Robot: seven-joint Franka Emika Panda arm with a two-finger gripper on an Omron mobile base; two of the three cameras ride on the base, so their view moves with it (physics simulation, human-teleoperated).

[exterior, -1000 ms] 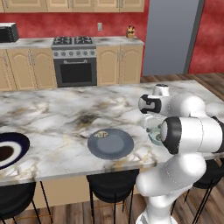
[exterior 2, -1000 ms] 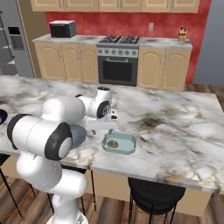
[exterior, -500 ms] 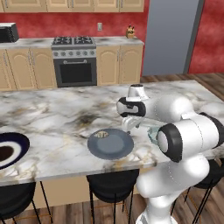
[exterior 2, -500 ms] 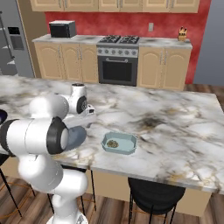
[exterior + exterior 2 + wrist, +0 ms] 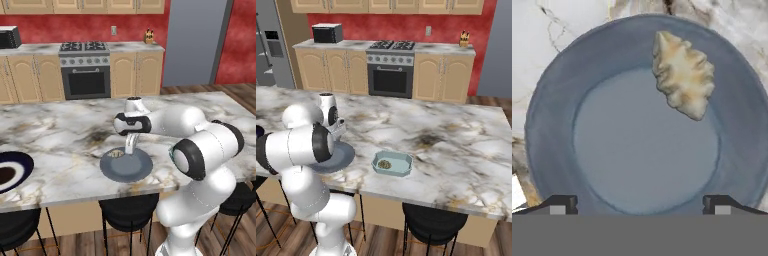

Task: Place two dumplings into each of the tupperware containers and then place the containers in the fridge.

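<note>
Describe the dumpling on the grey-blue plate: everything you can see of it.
The dumpling is a small lumpy piece, pale cream with tan-orange browning along its ridged, pleated edges. It looks like soft cooked dough. It lies flat on the sloping inner wall of the round grey-blue plate, toward one side rather than the middle. Nothing else touches it; the open gripper hovers above the plate.

So the marble island counter (image 5: 60, 135) has three things sitting right on it. A round grey-blue plate (image 5: 126, 166) sits near the front edge, a pale bluish tupperware container (image 5: 392, 163) is near that same front edge beside it, and a dark-blue-and-white plate (image 5: 11, 172) sits close to the left end.
</note>
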